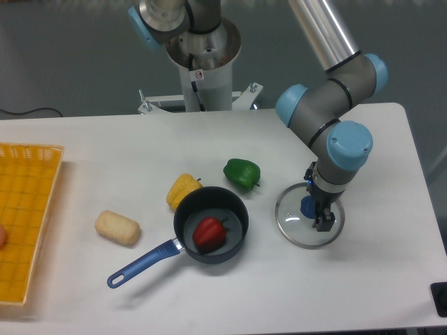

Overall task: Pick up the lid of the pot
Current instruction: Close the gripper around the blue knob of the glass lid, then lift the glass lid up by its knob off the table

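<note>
The glass pot lid (290, 222) lies flat on the table at the right, with a thin metal rim and a round blue knob (307, 207). My gripper (318, 202) reaches in from the upper right and stands open over the lid. Its two fingertips are apart, one toward the back and one toward the front, close around the knob's right side. Part of the knob and the lid's right side are hidden by the fingers. Whether either finger touches the knob, I cannot tell.
Left of the lid stands a black pot (239, 241) with a blue handle (143, 262), holding a red pepper (209, 234). Behind are a green pepper (242, 174) and a yellow one (184, 191). A tan oblong item (117, 227) and an orange crate (28, 223) are farther left.
</note>
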Tool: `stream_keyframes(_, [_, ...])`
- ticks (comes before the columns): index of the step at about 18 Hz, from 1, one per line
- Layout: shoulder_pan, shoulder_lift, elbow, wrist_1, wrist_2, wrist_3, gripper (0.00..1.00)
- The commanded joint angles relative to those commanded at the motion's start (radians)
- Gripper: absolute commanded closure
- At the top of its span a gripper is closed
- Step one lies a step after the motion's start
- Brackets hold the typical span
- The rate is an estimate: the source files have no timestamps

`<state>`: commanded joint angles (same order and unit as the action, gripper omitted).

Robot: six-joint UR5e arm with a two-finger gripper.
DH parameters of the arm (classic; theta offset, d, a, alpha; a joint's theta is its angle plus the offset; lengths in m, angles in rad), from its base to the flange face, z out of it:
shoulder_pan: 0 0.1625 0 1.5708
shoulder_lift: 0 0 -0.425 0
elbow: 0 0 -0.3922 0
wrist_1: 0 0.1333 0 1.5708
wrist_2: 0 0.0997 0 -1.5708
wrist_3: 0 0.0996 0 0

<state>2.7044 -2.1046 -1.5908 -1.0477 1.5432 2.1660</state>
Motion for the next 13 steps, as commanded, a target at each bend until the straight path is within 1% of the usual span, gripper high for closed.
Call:
stream_keyframes(5, [0.000, -0.009, -0.002, 0.012, 0.000, 0.002, 0.00])
stream_keyframes(11, [0.000, -0.015, -0.003, 0.012, 0.002, -0.003, 0.00])
stream_keyframes(12, [0.000, -0.015, -0.008, 0.012, 0.002, -0.003, 0.00])
stream_keyframes(13, [0.000, -0.014, -0.009, 0.012, 0.002, -0.006, 0.05])
